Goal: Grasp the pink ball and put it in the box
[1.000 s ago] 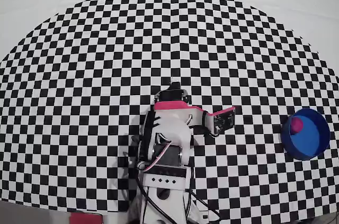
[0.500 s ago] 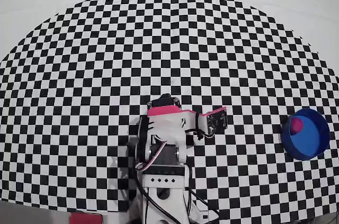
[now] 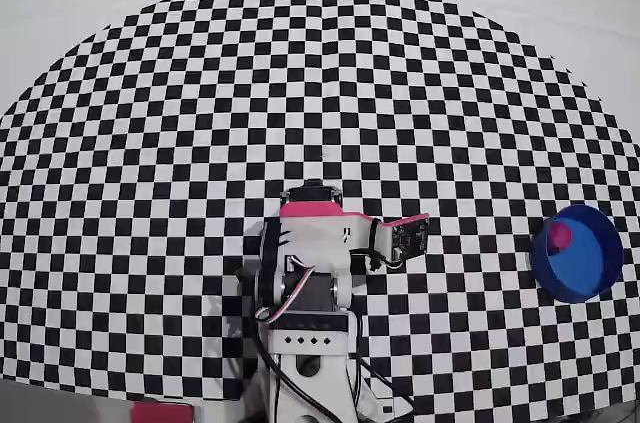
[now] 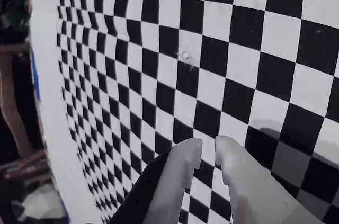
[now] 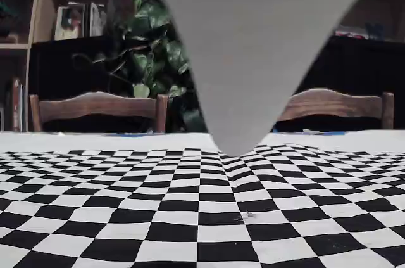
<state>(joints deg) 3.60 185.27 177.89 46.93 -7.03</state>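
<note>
In the overhead view the pink ball (image 3: 558, 235) lies inside the round blue box (image 3: 596, 281), against its left inner wall, at the right edge of the checkered mat. My gripper (image 3: 418, 236) is folded back near the arm's base and points forward, well to the left of the box. In the wrist view the gripper (image 4: 208, 149) has its two pale fingertips almost together, with nothing between them, over bare checker squares. Ball and box are out of the wrist and fixed views.
The arm's base (image 3: 308, 343) stands at the mat's near edge, with cables trailing beside it. In the fixed view a large blurred grey shape (image 5: 253, 46) hangs from the top. Wooden chairs (image 5: 95, 106), shelves and a plant stand beyond the table.
</note>
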